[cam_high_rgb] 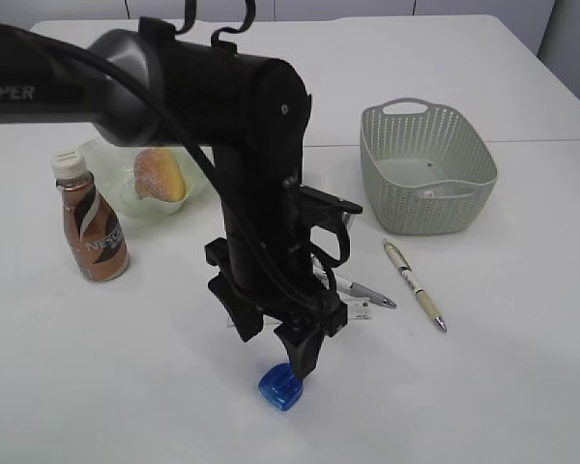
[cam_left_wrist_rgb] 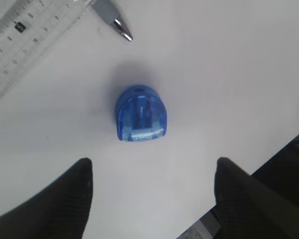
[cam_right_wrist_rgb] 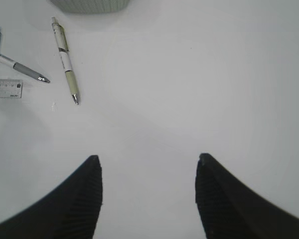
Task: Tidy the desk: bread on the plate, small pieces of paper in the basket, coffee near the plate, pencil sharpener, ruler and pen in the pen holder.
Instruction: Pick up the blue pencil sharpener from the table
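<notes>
- hovering just above the blue pencil sharpener (cam_left_wrist_rgb: 141,115), the left gripper (cam_left_wrist_rgb: 152,191) has its jaws spread apart, and the sharpener lies on the white table (cam_high_rgb: 522,387) clear of both fingers.
- the clear ruler (cam_left_wrist_rgb: 27,37) lies just behind the sharpener, and a grey-tipped pen (cam_left_wrist_rgb: 114,20) lies beside the ruler.
- a cream pen (cam_high_rgb: 414,284) lies further right of the sharpener, in front of the pale green basket (cam_high_rgb: 427,169).
- far behind and left of the sharpener, the coffee bottle (cam_high_rgb: 90,222) stands upright; the bread (cam_high_rgb: 159,174) sits on the pale plate (cam_high_rgb: 126,193) just behind the bottle.
- the right gripper (cam_right_wrist_rgb: 148,191) hangs over bare table with jaws apart, holding nothing; it cannot be seen in the exterior view, so its place relative to the sharpener is unclear.
</notes>
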You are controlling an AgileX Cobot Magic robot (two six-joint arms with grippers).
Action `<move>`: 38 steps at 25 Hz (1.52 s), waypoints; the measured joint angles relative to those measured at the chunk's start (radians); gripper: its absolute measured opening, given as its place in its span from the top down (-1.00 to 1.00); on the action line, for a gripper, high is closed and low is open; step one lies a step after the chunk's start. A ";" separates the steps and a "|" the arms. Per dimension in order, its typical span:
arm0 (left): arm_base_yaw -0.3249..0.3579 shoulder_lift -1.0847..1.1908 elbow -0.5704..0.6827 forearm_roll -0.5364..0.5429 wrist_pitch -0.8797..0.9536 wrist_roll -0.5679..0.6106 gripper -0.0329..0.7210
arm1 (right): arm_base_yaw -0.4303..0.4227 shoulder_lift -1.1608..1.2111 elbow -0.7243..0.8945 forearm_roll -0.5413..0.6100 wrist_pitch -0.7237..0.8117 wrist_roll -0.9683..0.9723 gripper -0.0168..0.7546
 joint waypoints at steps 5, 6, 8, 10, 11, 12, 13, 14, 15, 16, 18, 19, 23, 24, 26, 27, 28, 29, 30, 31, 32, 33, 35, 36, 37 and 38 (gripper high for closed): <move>0.000 0.057 0.000 0.002 -0.001 -0.007 -0.62 | 0.000 0.000 0.000 0.000 0.000 -0.002 -0.25; 0.000 0.063 0.000 0.002 -0.002 -0.007 -0.62 | 0.000 0.000 0.000 0.000 0.000 -0.002 -0.25; 0.000 0.070 0.000 0.004 -0.010 -0.007 -0.63 | 0.000 0.000 0.000 0.000 0.000 -0.004 -0.25; 0.000 0.079 0.000 0.004 -0.022 -0.007 -0.63 | 0.000 0.000 0.000 0.000 0.000 -0.004 -0.25; 0.000 0.084 0.000 0.004 -0.027 -0.007 -0.63 | 0.000 0.000 0.000 0.000 0.000 -0.004 -0.25; 0.000 0.090 0.000 0.004 -0.031 -0.007 -0.63 | 0.000 0.000 0.000 0.000 0.000 -0.004 -0.25; 0.000 0.094 0.000 0.004 -0.033 -0.007 -0.63 | 0.000 0.000 0.000 0.000 0.000 -0.004 -0.25; 0.000 0.101 0.000 0.004 -0.038 -0.007 -0.63 | 0.000 0.000 0.000 0.000 0.000 -0.004 -0.25; 0.000 0.108 0.000 0.004 -0.041 -0.007 -0.63 | 0.000 0.000 0.000 0.000 0.000 -0.004 -0.25; 0.000 0.112 0.000 0.004 -0.048 -0.007 -0.63 | 0.000 0.000 0.000 0.000 0.000 -0.004 -0.25; 0.000 0.116 0.000 0.004 -0.061 -0.007 -0.63 | 0.000 0.000 0.000 0.000 0.000 -0.004 -0.25; 0.000 0.118 0.000 0.004 -0.069 -0.007 -0.63 | 0.000 0.000 0.000 0.000 0.000 -0.004 -0.25; 0.000 0.127 0.000 0.002 -0.098 -0.007 -0.62 | 0.000 0.000 0.000 0.000 0.000 -0.004 -0.25; 0.000 0.127 0.000 0.002 -0.100 -0.007 -0.62 | 0.000 0.000 0.000 0.000 0.000 -0.004 -0.25; 0.000 0.127 0.000 0.002 -0.107 -0.007 -0.59 | 0.000 0.000 0.000 0.000 0.000 -0.004 -0.25; 0.000 0.127 0.000 0.002 -0.106 -0.007 -0.57 | 0.000 0.000 0.000 0.000 0.000 -0.004 -0.25; 0.000 0.127 0.000 0.002 -0.108 -0.007 -0.56 | 0.000 0.000 0.000 0.000 0.000 -0.004 -0.25; 0.000 0.127 0.000 0.002 -0.109 -0.007 -0.55 | 0.000 0.000 0.000 0.000 0.000 -0.004 -0.25; 0.000 0.127 0.000 0.002 -0.109 -0.007 -0.55 | 0.000 0.000 0.000 0.000 0.000 -0.004 -0.25; 0.000 0.129 0.000 0.002 -0.109 -0.007 -0.55 | 0.000 0.000 0.000 0.000 0.000 -0.004 -0.25; 0.000 0.132 0.000 0.000 -0.109 -0.007 -0.55 | 0.000 0.000 0.000 0.000 0.000 -0.004 -0.25; 0.000 0.138 0.000 0.000 -0.109 -0.007 -0.55 | 0.000 0.000 0.000 0.000 0.000 -0.004 -0.25; 0.000 0.147 0.000 0.000 -0.109 -0.007 -0.55 | 0.000 0.000 0.000 0.000 0.000 -0.004 -0.25; 0.000 0.151 0.000 0.000 -0.109 -0.007 -0.55 | 0.000 0.000 0.000 0.000 0.000 -0.004 -0.25; 0.000 0.154 0.000 0.000 -0.109 -0.007 -0.55 | 0.000 0.000 0.000 0.000 0.000 -0.004 -0.25; 0.000 0.154 0.000 0.000 -0.109 -0.007 -0.55 | 0.000 0.000 0.000 0.000 0.000 -0.004 -0.25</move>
